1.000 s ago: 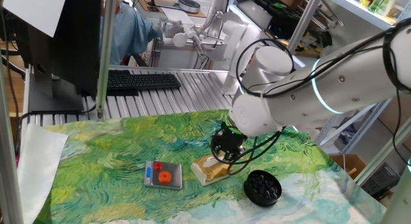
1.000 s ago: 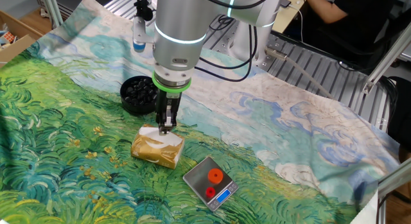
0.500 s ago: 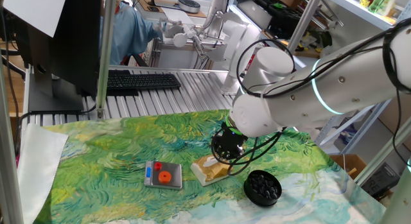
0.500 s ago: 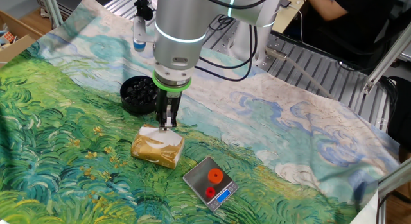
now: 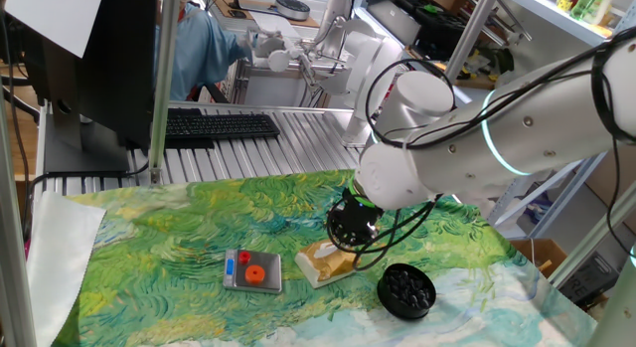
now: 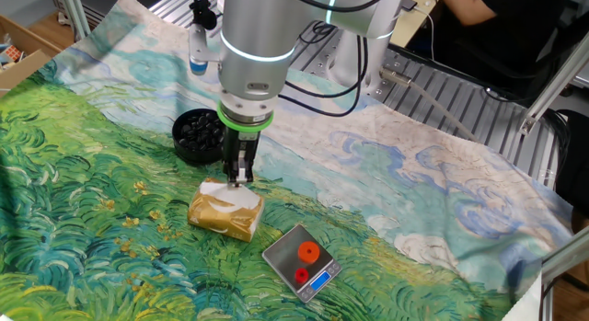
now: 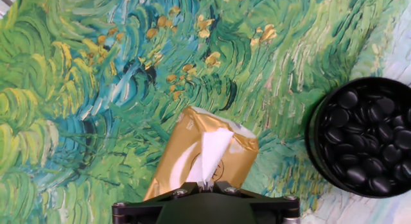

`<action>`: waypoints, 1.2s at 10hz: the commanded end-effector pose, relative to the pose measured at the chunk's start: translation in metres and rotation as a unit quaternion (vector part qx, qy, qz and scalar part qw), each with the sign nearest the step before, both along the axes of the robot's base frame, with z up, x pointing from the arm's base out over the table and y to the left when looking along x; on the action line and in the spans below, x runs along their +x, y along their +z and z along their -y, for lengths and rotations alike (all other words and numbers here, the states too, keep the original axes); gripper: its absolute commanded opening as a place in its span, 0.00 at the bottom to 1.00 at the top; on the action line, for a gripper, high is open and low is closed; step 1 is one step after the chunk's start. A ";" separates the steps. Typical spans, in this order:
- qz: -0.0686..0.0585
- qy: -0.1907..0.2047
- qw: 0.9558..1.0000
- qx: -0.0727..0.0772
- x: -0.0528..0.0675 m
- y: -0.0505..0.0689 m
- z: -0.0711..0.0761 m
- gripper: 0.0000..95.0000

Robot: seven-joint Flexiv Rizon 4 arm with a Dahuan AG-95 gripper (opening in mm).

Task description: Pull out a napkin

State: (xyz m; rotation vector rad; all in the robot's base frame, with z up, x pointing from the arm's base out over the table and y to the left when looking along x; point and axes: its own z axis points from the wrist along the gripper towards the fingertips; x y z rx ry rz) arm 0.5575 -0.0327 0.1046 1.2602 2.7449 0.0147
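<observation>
The tan tissue pack (image 7: 170, 172) lies on the painted green cloth, also seen in the other fixed view (image 6: 225, 215) and in one fixed view (image 5: 328, 262). A white napkin (image 7: 212, 153) rises out of the slot in the pack's top as a narrow strip and runs up into my gripper (image 7: 207, 183). The gripper is shut on the napkin's upper end, right above the pack. In the other fixed view the gripper (image 6: 237, 180) points straight down at the far end of the pack. In one fixed view the gripper (image 5: 348, 243) hangs over the pack.
A black round tub of dark beads (image 7: 363, 137) stands close beside the pack, also in the other fixed view (image 6: 195, 135). A small grey scale with red discs (image 6: 302, 259) lies on the pack's other side. A large white sheet (image 5: 60, 248) lies at the cloth's far left edge.
The gripper has risen very slightly above the pack. Nothing else has moved.
</observation>
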 end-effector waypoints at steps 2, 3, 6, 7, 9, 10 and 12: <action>-0.026 0.004 1.000 0.002 -0.005 0.033 0.003 0.00; -0.040 0.007 0.999 0.002 -0.008 0.047 0.004 0.00; -0.064 0.008 0.998 0.003 -0.019 0.080 0.002 0.00; -0.075 0.009 0.997 0.003 -0.025 0.094 -0.001 0.00; -0.080 0.014 0.997 0.002 -0.030 0.105 -0.003 0.00; -0.082 0.020 0.996 0.000 -0.034 0.112 -0.004 0.00; -0.084 0.023 0.996 0.002 -0.041 0.122 -0.006 0.00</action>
